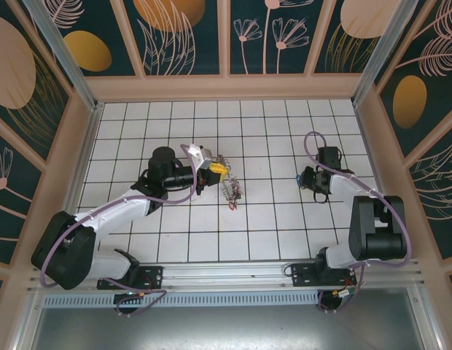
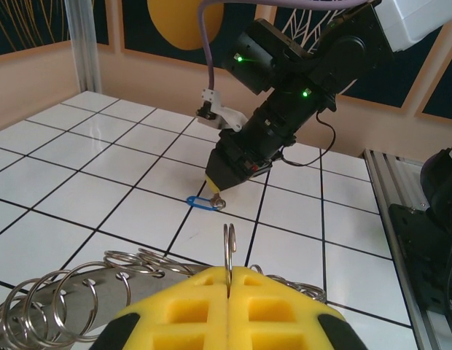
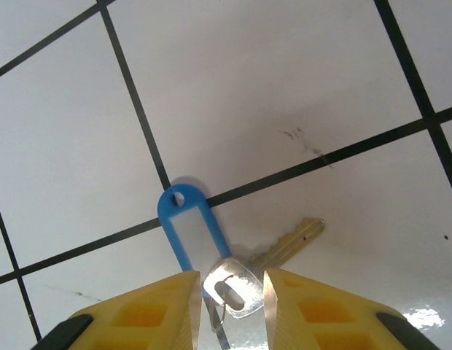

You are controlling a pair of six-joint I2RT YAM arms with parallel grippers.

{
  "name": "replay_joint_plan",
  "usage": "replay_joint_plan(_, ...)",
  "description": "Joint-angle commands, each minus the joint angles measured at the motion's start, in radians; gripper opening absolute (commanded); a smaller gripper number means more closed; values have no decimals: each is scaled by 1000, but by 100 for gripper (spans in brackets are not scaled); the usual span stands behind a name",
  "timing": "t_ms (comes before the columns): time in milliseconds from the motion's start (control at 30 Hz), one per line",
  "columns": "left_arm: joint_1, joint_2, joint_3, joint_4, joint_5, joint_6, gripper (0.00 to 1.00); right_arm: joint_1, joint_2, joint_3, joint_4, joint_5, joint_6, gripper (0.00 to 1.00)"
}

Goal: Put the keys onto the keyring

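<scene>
As the right gripper [image 3: 232,283] flanks the key [image 3: 291,244], its tag [image 3: 186,226] is part-hidden.

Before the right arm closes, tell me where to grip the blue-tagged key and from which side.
Probably the key's rounded head, from straight above. The key lies flat on the tile, blade and blue tag splaying away, so the head is the compact part, and it sits between the right gripper's open fingers.

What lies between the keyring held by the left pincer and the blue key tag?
Only bare white tile separates keyring and blue key tag, in the left wrist view.
</scene>
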Motion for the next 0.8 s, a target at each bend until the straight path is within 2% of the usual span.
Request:
replay_joint_plan(0,2,-29,3,66,5,-14,0,18,25,31,-30,6,-18,29)
replay_joint_plan(267,1,-26,4,61,3,-14,0,31,58,39,-50,24,-4,27)
replay_joint_plan(633,1,-18,11,64,4,-18,0,56,56,43,-54,19,-11,11)
replay_joint_plan(767,2,-13,13,64,5,-19,0,67,62,48,-67,27,-12,11)
